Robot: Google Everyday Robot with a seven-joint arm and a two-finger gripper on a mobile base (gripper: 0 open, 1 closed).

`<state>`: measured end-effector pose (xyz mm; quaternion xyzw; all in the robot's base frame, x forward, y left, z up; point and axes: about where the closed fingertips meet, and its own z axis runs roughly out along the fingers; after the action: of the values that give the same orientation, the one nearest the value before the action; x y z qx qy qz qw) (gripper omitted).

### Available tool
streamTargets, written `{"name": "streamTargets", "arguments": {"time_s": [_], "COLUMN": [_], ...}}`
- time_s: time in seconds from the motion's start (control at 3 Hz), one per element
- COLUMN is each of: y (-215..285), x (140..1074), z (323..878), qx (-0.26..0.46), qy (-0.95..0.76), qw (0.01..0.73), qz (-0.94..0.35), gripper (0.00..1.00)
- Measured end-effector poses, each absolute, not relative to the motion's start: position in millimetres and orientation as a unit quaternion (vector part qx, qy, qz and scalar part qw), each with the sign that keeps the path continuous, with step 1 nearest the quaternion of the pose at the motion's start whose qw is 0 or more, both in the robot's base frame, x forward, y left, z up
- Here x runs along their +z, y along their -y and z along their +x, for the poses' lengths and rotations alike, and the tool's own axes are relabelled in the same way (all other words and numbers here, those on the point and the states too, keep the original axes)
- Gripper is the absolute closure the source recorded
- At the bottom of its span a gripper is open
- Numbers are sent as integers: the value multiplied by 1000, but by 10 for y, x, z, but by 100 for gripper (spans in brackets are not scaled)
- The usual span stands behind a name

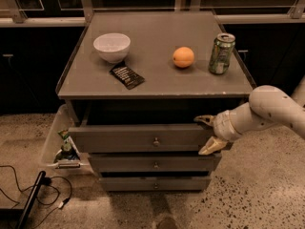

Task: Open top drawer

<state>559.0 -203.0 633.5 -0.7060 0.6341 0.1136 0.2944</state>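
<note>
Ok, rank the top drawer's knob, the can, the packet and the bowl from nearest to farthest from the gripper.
The gripper is at the right end of the top drawer.
1. The knob, just to its left on the drawer front.
2. The can, on the tabletop at the right.
3. The packet, left of centre on top.
4. The bowl, back left.
</note>
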Motion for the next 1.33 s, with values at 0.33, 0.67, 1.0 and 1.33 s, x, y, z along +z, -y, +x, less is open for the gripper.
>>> {"name": "streamTargets", "arguments": {"time_s": [0.33, 0.67, 1.0, 1.33], "y": [2058, 2058, 2077, 2077], "x": [6361, 6381, 6401, 6401], "z": [5515, 5514, 5410, 5410], "qx": [121, 121, 127, 127], "qy": [-633, -633, -633, -633], "qw": [292, 292, 291, 291], "qz": [-707, -707, -706, -706], "gripper": [61, 84, 81, 58]}}
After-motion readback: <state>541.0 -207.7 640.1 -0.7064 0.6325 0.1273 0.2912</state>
